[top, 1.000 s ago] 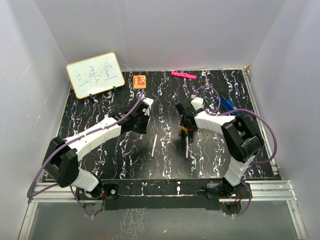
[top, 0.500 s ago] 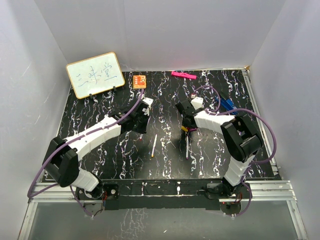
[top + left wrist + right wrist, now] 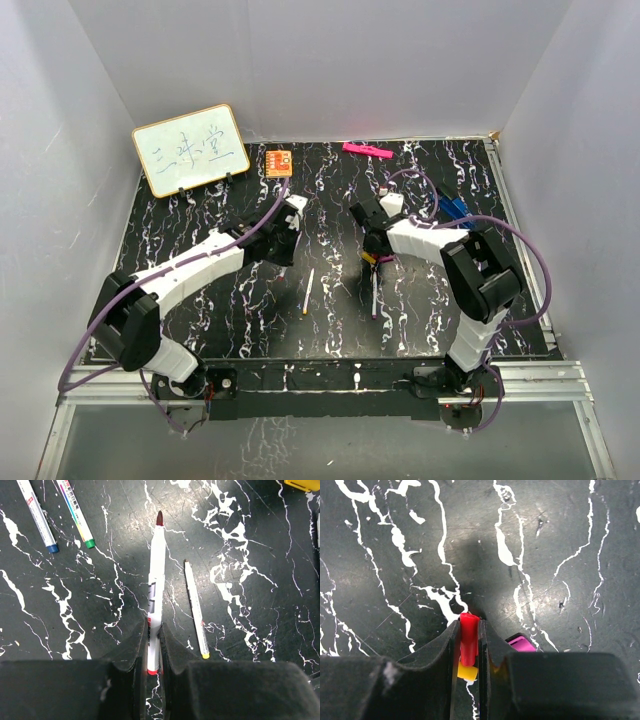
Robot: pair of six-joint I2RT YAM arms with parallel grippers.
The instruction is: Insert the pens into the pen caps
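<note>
My right jaws have just narrowed from roughly half open to a close pinch, and the right wrist view shows why: the red cap (image 3: 468,639) now sits squeezed between them. A yellow cap (image 3: 467,671) shows just behind it, deeper in the gap, and I cannot tell whether it is caught too. A purple cap (image 3: 521,643) lies just beside the right-hand finger.

My left jaws are unchanged, clamped hard on the rear end of the red pen (image 3: 155,580), whose dark red tip points away from the wrist above the surface (image 3: 250,555).

So I judge that both halves of one pair are in hand, and that bringing tip and cap mouth into line comes next.

Further out, a yellow pen (image 3: 196,610) lies beside the held one, and blue (image 3: 37,515) and green (image 3: 75,512) pens lie beyond to the left, all uncapped.
</note>
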